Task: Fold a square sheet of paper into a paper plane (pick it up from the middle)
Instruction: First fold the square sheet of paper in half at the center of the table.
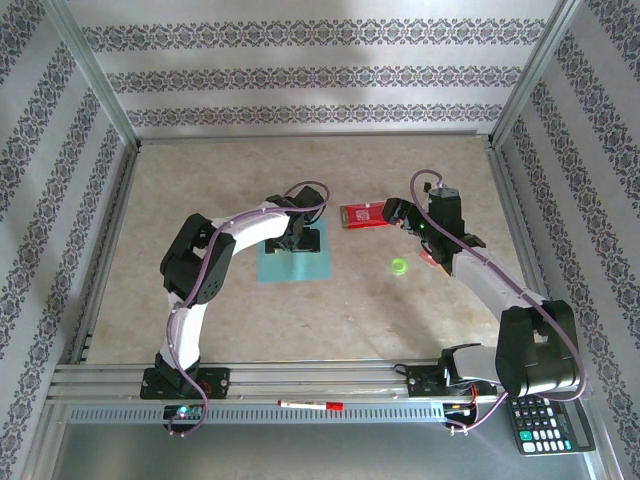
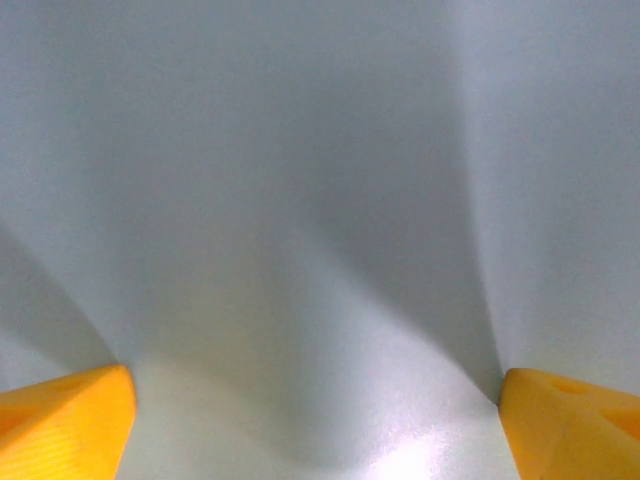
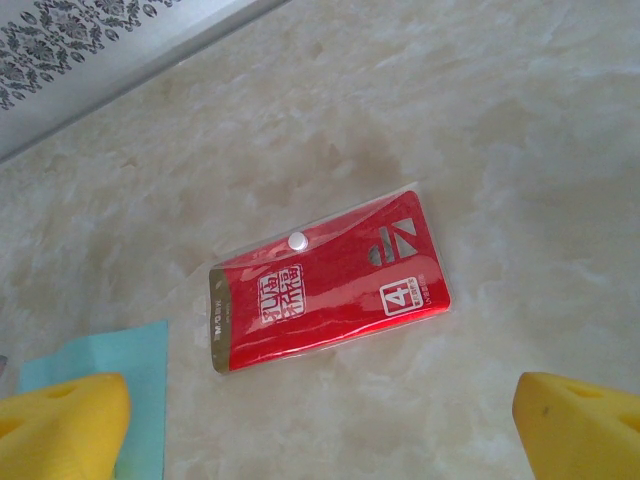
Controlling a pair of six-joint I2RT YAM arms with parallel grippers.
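Light was bright and even. Under the left end effector [image 2: 312, 400] the paper [image 2: 320, 150] was out of focus, grey shadows fanning ahead, glare between its fingers [image 2: 60, 420]. Before the right end effector [image 3: 322, 390], the packet [image 3: 330, 290] was sharp.

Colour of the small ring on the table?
Bright green; the ring shows best in the top external view.

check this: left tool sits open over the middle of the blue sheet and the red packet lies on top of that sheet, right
No: the red packet lies on the bare table beside the square sheet of paper, apart from its corner, as the right wrist view shows. The left tool is indeed open over the sheet's middle.
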